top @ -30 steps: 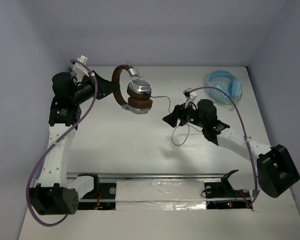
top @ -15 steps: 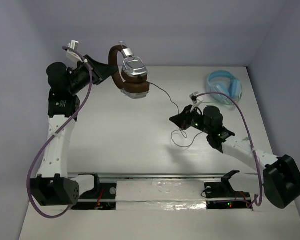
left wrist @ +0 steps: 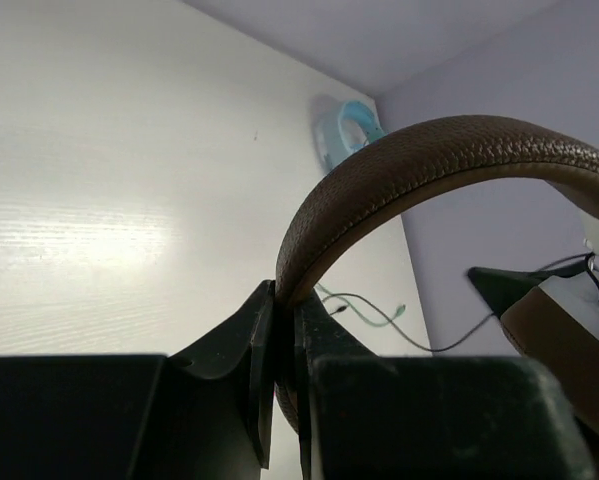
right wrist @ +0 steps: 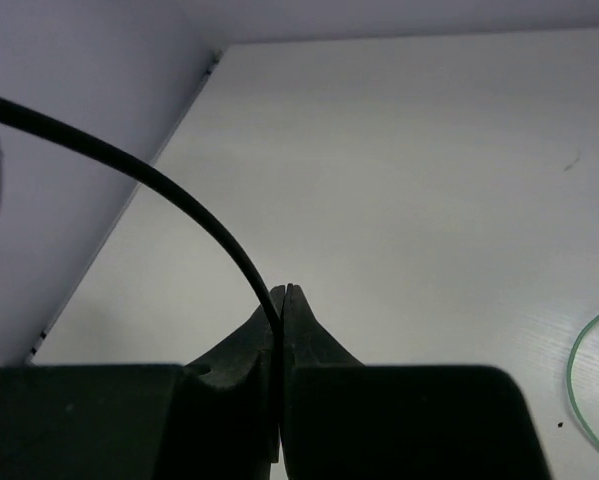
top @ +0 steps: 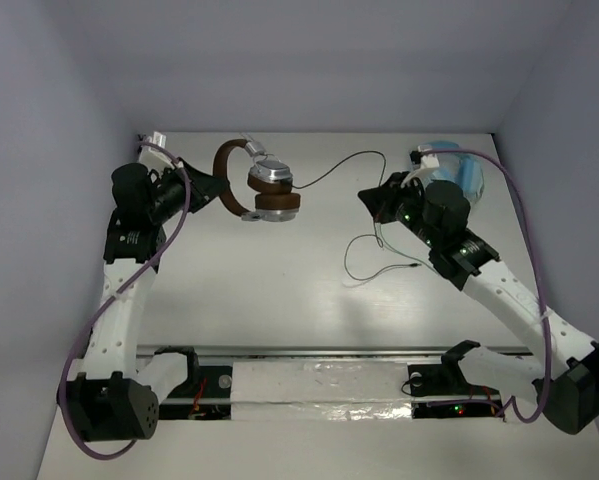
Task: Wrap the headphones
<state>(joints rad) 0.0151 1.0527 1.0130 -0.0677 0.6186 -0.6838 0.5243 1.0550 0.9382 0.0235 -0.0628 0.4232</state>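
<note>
1. We count one brown pair of headphones (top: 264,190), held above the bench (top: 279,300) well left of the one light blue headphones (top: 471,178), long axis left-right, earcups toward them.
2. Our left fingers (left wrist: 262,370) clamp its headband tight.
3. Our right fingers (right wrist: 249,345), just beside the blue pair, pinch its one black cable (right wrist: 179,195).

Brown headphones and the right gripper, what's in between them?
Only the thin black cable, strung from the headphones to the right gripper over bare table; top view shows it.

Overhead camera looks down the bench (top: 279,290) from the near edge; wrist cameras peer closely past their fingers (left wrist: 229,360), the left sharing the light blue headphones (left wrist: 351,128).
</note>
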